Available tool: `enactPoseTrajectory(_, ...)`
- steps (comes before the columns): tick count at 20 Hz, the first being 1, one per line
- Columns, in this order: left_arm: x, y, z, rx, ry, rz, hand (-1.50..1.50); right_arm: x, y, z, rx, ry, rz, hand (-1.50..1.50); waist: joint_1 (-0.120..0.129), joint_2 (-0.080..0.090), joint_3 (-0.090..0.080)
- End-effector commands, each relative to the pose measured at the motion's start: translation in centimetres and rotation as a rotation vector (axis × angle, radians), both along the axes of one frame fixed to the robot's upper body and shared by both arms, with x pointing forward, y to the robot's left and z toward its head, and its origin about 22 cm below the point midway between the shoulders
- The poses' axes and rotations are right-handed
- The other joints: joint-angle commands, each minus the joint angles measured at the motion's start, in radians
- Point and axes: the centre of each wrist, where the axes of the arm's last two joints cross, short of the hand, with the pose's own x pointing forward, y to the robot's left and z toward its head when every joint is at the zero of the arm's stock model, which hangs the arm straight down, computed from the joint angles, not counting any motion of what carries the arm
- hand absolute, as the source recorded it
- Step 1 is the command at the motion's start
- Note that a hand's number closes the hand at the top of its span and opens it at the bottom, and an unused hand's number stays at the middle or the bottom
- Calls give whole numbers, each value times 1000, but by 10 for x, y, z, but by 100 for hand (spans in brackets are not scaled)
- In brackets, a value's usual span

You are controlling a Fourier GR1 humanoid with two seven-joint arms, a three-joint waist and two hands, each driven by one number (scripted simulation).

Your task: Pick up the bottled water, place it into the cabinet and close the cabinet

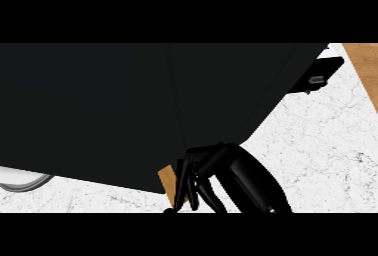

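The bottled water shows nowhere in the head view, so we cannot say whether it sits inside the cabinet (133, 110) or elsewhere. We see one black hand (221, 175) at the bottom centre, its fingers (193, 187) pointing down beside the wooden edge of the cabinet's corner; which hand it is we cannot tell, nor whether it is open or shut. The cabinet's dark bulk fills most of the view above the white marble counter (317, 145). We judge the task to be late, around the closing of the door, though that remains unconfirmed. A pale rim (22, 181) peeks out at the left.
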Motion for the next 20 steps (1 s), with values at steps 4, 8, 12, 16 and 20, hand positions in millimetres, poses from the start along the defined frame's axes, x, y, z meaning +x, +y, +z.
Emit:
enactPoseTrajectory(4,-20,23,13,2,-15,25,-150,71,1,15,82,75,2,150,-15,0,1)
enactPoseTrajectory(8,-32,24,29,-8,-21,12,-150,106,0,25,67,62,-17,150,-13,-1,2)
enactPoseTrajectory(12,-31,32,22,-11,-23,33,-150,136,-35,15,54,74,17,150,-28,1,2)
enactPoseTrajectory(16,-30,42,7,-19,-19,46,-150,155,-12,8,20,64,57,150,-26,3,1)
enactPoseTrajectory(20,-38,18,26,-6,-15,29,-150,163,-9,24,4,72,63,150,-20,2,1)
